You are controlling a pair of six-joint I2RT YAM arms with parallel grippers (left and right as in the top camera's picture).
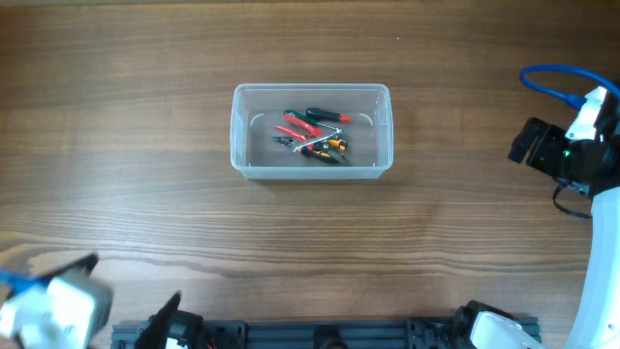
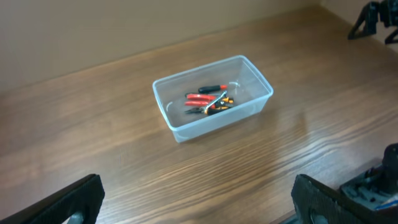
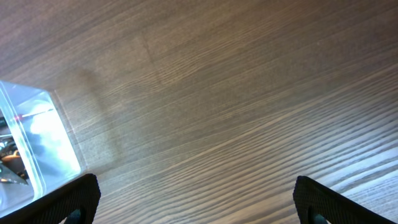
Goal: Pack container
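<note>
The container [image 1: 242,145] is a clear plastic tub in the middle of the table. Inside it lie small hand tools [image 1: 312,134]: red-handled pliers, a black and red screwdriver and an orange-handled tool. In the left wrist view the container [image 2: 186,127] sits well ahead, with the tools [image 2: 208,99] in it. My left gripper [image 2: 199,205] is open and empty over bare wood near the front edge. My right gripper [image 3: 196,202] is open and empty over bare wood, with a corner of the container [image 3: 59,140] at its left. In the overhead view the right gripper [image 1: 531,142] is far right of the container.
The wooden table [image 1: 145,194] has nothing else on it. The left arm [image 1: 53,305] is at the front left corner. The right arm [image 1: 591,165] stands at the right edge with a blue cable [image 1: 552,82]. A black rail [image 1: 320,334] runs along the front edge.
</note>
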